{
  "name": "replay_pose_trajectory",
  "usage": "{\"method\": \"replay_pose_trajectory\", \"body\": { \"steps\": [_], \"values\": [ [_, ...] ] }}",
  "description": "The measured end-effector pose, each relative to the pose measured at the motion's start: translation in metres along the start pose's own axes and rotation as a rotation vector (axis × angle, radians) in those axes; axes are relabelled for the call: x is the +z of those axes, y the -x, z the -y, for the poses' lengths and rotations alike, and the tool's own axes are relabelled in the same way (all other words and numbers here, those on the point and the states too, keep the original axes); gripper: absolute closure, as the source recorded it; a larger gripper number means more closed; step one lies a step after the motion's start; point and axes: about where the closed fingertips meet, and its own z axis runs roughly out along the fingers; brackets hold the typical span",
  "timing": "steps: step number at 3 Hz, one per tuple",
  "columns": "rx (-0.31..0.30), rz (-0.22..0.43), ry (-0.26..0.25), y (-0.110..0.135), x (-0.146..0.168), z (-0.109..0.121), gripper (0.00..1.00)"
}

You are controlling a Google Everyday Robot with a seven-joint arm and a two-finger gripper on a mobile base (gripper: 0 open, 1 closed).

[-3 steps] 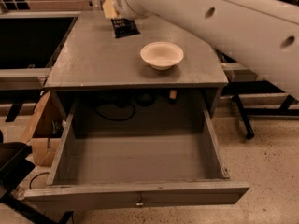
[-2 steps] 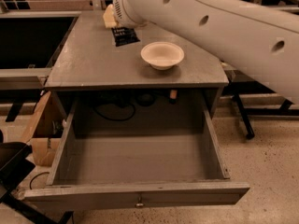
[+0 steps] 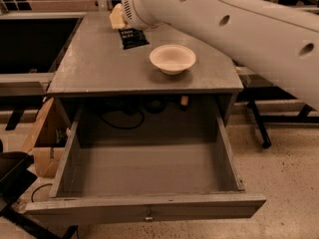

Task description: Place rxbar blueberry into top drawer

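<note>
The rxbar blueberry [image 3: 132, 38], a dark wrapper with white lettering, hangs just below my gripper [image 3: 119, 20] over the back left of the grey cabinet top [image 3: 94, 68]. The gripper is shut on the bar's upper end, and my big white arm hides most of it. The top drawer [image 3: 144, 205] is pulled wide open below the cabinet top, nothing lies in it, and its small metal knob [image 3: 148, 217] faces the camera. The bar is behind the drawer opening and well above it.
A white bowl [image 3: 172, 59] stands on the cabinet top just right of the bar. Black cables [image 3: 119, 117] lie at the back of the cabinet cavity. A cardboard box [image 3: 44, 141] stands on the floor at the left. A black table leg [image 3: 259, 126] is at the right.
The gripper has lowered the bar a little, and the arm has hardly moved.
</note>
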Motion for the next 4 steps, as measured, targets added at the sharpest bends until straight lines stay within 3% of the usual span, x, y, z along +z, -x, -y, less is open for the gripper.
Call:
{"method": "replay_pose_trajectory", "body": {
  "steps": [1,2,3,4],
  "values": [
    [-0.040,-0.042,0.059,-0.026,-0.024,-0.024,1.00],
    [-0.032,-0.212,0.205,-0.113,-0.037,-0.079,1.00],
    [0.014,-0.371,0.273,-0.182,-0.029,-0.111,1.00],
    [0.046,-0.460,0.268,-0.240,-0.019,-0.119,1.00]
  ]
}}
